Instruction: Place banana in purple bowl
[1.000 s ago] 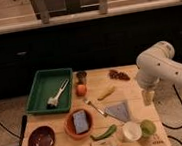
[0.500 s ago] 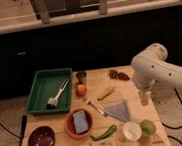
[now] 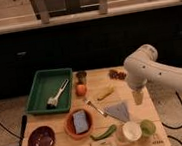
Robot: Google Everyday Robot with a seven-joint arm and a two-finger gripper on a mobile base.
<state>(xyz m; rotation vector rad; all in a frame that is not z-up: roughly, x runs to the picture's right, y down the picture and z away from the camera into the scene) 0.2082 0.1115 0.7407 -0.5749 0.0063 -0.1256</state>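
Leftward the arm has come, so the gripper [image 3: 138, 97] hangs near the banana [image 3: 105, 92], which lies mid-worktop [image 3: 99, 79]. Whether the gripper is spread, I cannot tell. The reaching step is in hand, I judge; next it must descend, grasp, and carry to the purple bowl [image 3: 41, 140].

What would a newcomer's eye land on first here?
The big white robot arm reaches in from the right, its gripper hanging over the right side of the wooden table. Next come the green plastic tray at back left, the glossy dark purple bowl at front left, and the small pale-yellow banana mid-table.
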